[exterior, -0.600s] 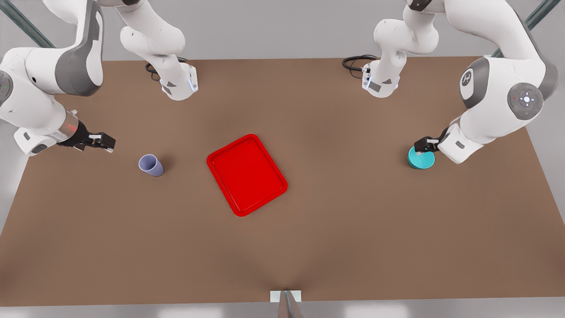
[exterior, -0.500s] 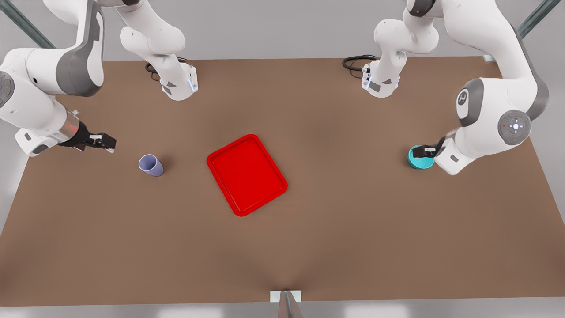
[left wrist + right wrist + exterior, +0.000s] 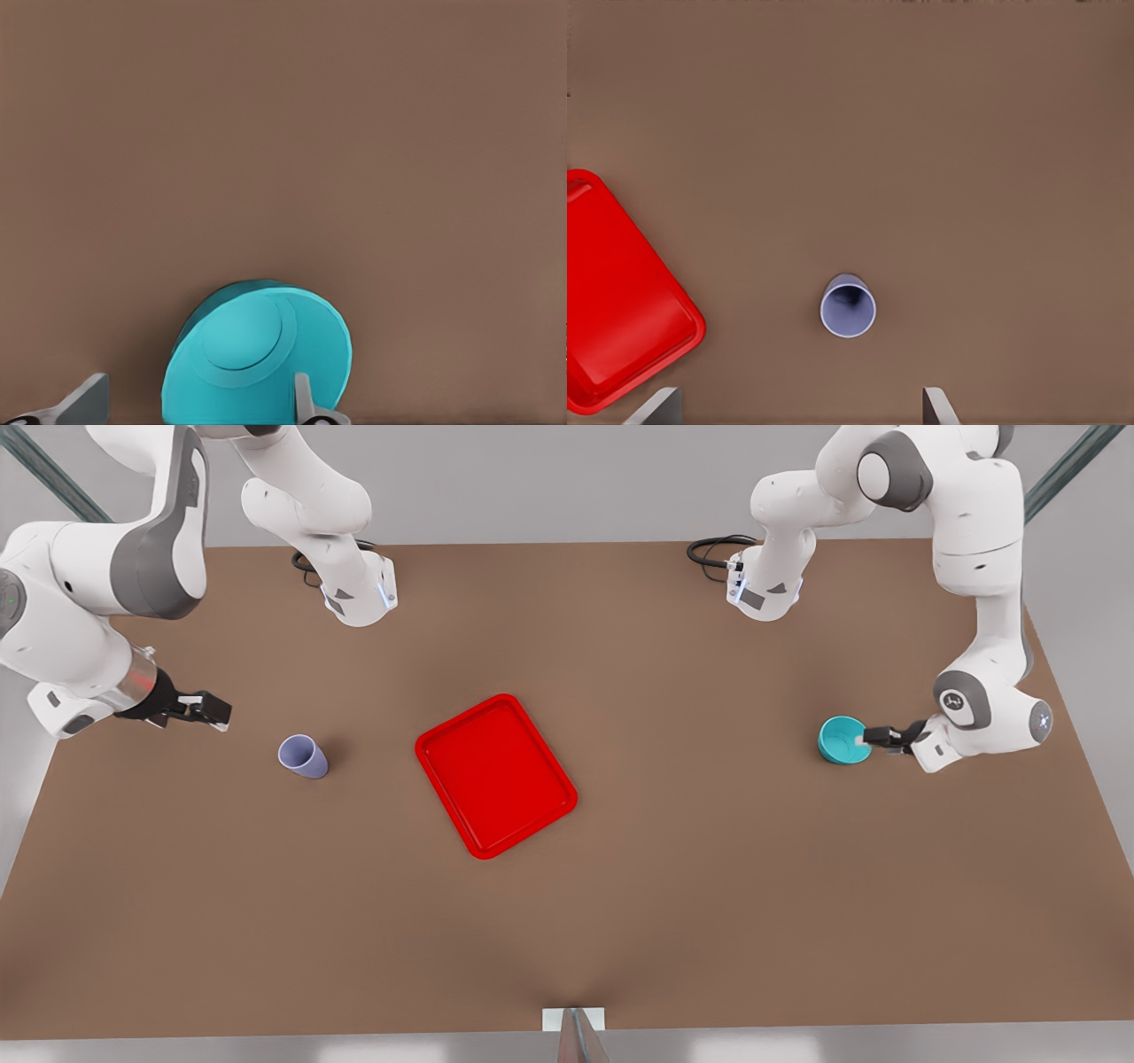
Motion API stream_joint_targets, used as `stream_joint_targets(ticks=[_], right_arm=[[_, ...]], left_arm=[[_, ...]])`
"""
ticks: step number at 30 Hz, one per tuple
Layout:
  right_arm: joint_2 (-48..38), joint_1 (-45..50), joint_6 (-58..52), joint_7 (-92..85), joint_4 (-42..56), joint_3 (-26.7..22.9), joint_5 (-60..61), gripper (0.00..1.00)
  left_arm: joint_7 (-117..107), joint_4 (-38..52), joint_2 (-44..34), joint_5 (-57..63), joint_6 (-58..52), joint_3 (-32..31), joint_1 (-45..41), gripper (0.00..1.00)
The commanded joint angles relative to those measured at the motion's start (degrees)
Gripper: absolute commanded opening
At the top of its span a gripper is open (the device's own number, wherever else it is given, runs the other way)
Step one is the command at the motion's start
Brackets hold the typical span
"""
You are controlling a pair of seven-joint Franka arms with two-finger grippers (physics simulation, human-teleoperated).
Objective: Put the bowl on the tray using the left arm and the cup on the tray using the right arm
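The teal bowl [image 3: 842,740] stands on the brown table at the front view's right. My left gripper [image 3: 866,737] is low at its outer side, open, with one finger [image 3: 304,400] over the bowl [image 3: 257,354] and the other finger [image 3: 87,403] outside it. The lavender cup [image 3: 303,756] stands upright at the front view's left. My right gripper [image 3: 211,711] hovers open a short way beyond the cup, away from the tray. Its wrist view looks down on the cup [image 3: 849,306]. The red tray [image 3: 461,726] lies bare mid-table, and part of the tray [image 3: 620,301] appears in the right wrist view.
Both arm bases [image 3: 359,593] [image 3: 764,589] stand at the table's back edge with black cables [image 3: 713,549] beside them. A small grey post [image 3: 574,1032] sits at the front edge. Bare brown table [image 3: 709,850] lies between the tray and each object.
The left arm has swung down and outward, and its gripper has moved from above the bowl to low at its outer side. The right arm, cup, tray and bowl stayed put.
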Motion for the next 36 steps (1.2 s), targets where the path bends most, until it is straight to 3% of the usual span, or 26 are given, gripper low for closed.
stream_joint_targets(ticks=[1, 7, 8, 9, 10, 21, 27, 32, 36], right_arm=[[0.0, -0.1, 0.0, 0.0, 0.0, 0.0, 0.0, 1.0], [0.0, -0.1, 0.2, 0.0, 0.0, 0.0, 0.0, 1.0], [0.0, -0.1, 0.3, 0.0, 0.0, 0.0, 0.0, 1.0], [0.0, -0.1, 0.4, 0.0, -0.1, 0.0, 0.0, 1.0], [0.0, -0.1, 0.4, 0.0, -0.1, 0.0, -0.1, 1.0], [0.3, -0.1, 0.4, 0.0, 0.1, 0.0, 0.0, 1.0], [0.3, -0.1, 0.4, 0.0, 0.1, 0.0, -0.1, 1.0], [0.3, -0.1, 1.0, 0.0, 0.0, 0.0, -0.1, 1.0], [0.3, -0.1, 1.1, 0.0, -0.2, 0.0, -0.1, 1.0]], left_arm=[[0.6, 0.0, 0.0, -0.9, -0.1, 0.0, 0.0, 1.0], [0.7, 0.0, 3.0, -0.8, 1.0, 0.0, 0.3, 1.0], [0.6, 0.0, 3.0, -0.8, 0.9, -0.1, 0.3, 0.95], [0.5, 0.1, 3.0, -0.9, 0.9, -0.1, 0.3, 0.56], [0.5, 0.2, 2.8, -0.9, 1.0, -0.2, 0.3, 0.42], [0.4, 0.2, 4.5, -1.1, 5.5, -0.6, 0.3, 0.42], [-0.2, 0.2, 5.2, -1.1, 7.3, -1.1, 0.2, 0.21], [-3.5, 0.3, 4.7, -1.1, 5.4, -1.8, 0.2, 0.21], [-12.4, 3.0, 1.4, -1.3, -2.5, -2.5, -1.8, 0.21]])
